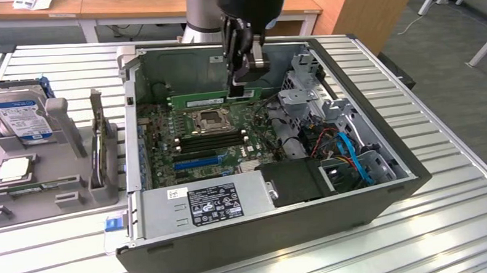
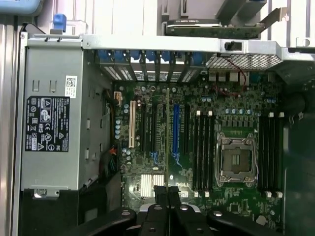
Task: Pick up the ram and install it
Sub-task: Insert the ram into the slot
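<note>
fingers [image 1: 243,81] clenched on the ram [image 1: 205,102], stick on edge, long axis level across the exterior view, above motherboard [image 1: 219,144]

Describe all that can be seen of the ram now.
The ram is a long, thin green circuit board with a pale label. It stands on its long edge, level, inside the open computer case, over the motherboard. The shut gripper clamps it near one end. It touches no slot.
</note>
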